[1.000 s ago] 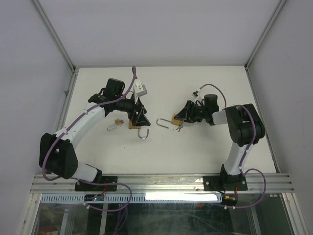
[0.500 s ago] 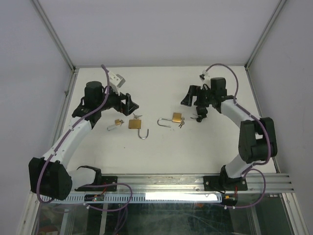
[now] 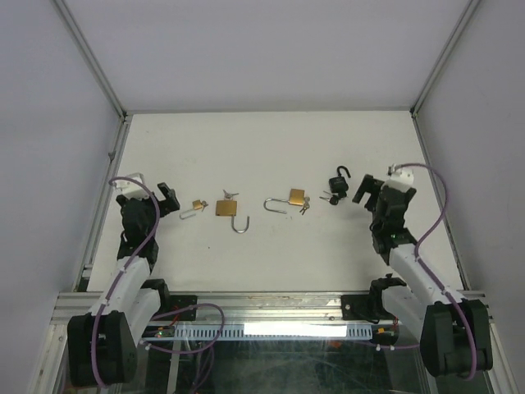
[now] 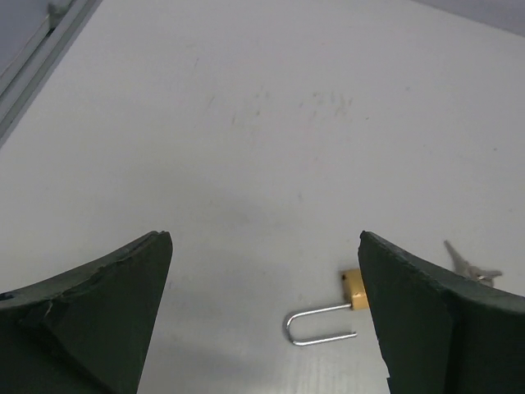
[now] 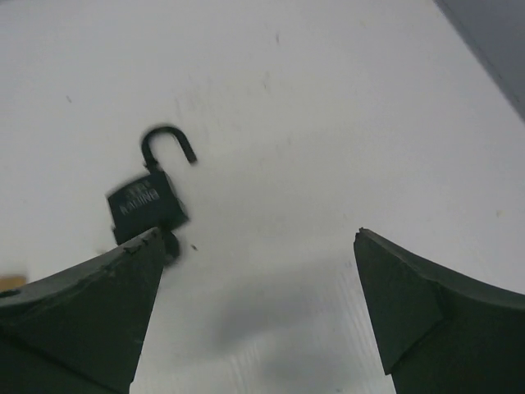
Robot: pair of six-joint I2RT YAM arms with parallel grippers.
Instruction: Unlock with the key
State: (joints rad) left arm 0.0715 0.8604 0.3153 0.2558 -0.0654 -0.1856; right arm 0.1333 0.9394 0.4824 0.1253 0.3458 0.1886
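Seen from above, a white worktop (image 3: 271, 148) carries four padlocks in a loose row, all with their shackles swung open. From left to right there is a small brass padlock (image 3: 198, 205), a larger brass padlock (image 3: 225, 208) with a key (image 3: 230, 195) just behind it, a third brass padlock (image 3: 296, 197) with keys (image 3: 303, 209) at its near corner, and a black padlock (image 3: 339, 183) with a dark key bunch (image 3: 329, 198) just beside it. Both arms are folded low near the worktop's side edges, well apart from each other. The left tool (image 3: 168, 199) sits just left of the small brass padlock, jaws spread wide and holding nothing. Its wrist camera shows bare worktop between the two dark fingers (image 4: 107, 312), with the small brass padlock lying ahead, toward the right one. The right tool (image 3: 367, 190) sits just right of the black padlock, jaws likewise wide apart and empty. In its wrist view the black padlock lies ahead and to the left, slightly blurred, its shackle hooked open.
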